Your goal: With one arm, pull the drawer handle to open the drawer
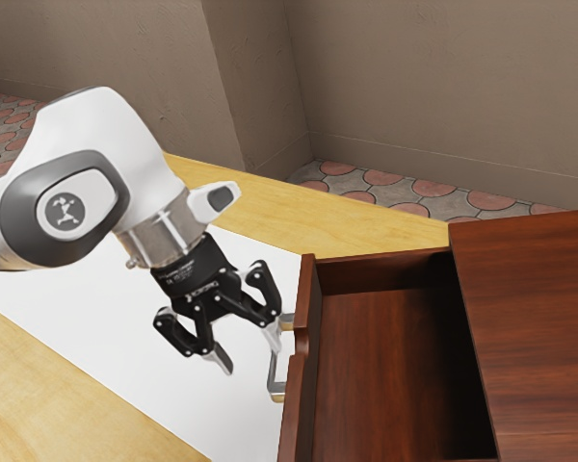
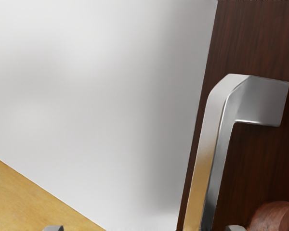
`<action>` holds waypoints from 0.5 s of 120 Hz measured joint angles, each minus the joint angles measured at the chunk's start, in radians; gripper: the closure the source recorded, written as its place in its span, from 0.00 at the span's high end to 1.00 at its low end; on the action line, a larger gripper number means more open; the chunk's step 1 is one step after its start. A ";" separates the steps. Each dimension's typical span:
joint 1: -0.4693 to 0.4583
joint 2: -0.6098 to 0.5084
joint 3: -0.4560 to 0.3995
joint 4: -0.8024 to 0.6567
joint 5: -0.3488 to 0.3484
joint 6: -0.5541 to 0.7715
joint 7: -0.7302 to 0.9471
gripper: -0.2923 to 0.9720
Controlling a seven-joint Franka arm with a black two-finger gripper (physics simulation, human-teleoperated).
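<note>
The wooden table (image 1: 48,404) fills the near corner, and a white mat (image 1: 96,308) lies across it toward the cabinet. Over the mat's edge nearest the drawer, the gripper (image 1: 247,351) hangs tilted on the white arm (image 1: 77,192). Its two black fingers are spread wide and grip nothing. The silver handle (image 1: 275,373) stands upright just beside the finger nearer the drawer. In the wrist view the handle (image 2: 216,159) is a bent metal bar fixed to the dark wood drawer front (image 2: 260,48), with the mat to the left of it. The drawer (image 1: 395,366) stands pulled out from the cabinet (image 1: 535,318), its hollow inside open to view. Beyond the table's far edge lies a floor (image 1: 414,192) of red tiles.
</note>
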 joint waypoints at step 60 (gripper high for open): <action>0.031 0.215 0.145 0.503 0.198 -0.202 0.137 0.71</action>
